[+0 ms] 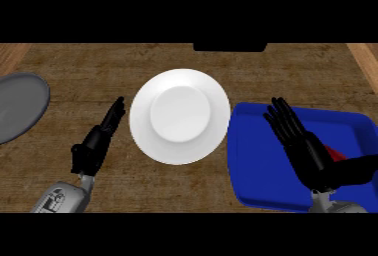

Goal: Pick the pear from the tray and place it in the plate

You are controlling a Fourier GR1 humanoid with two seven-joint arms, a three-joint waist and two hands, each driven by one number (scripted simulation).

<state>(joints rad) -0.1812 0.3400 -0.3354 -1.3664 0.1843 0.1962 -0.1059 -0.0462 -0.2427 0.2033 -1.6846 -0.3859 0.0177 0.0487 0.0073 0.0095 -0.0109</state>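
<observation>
The right hand (306, 145) hangs over the blue tray (255, 165) with fingers straight and spread, holding nothing; a small patch of red (337, 154) shows just beside its palm on the thumb side, mostly hidden, and whether this is the pear cannot be told. The white plate (179, 116) lies on the desk (88, 65) to that hand's left, between it and the left hand (96, 142). The left hand's fingers are straight and pressed together, with a grey plate (18, 105) further to its left.

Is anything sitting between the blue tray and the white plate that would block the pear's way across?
Nothing visible does. The blue tray lies right beside the round white plate, with only bare wooden counter between them. The right hand hovers over the tray, hiding most of a small red object.
</observation>
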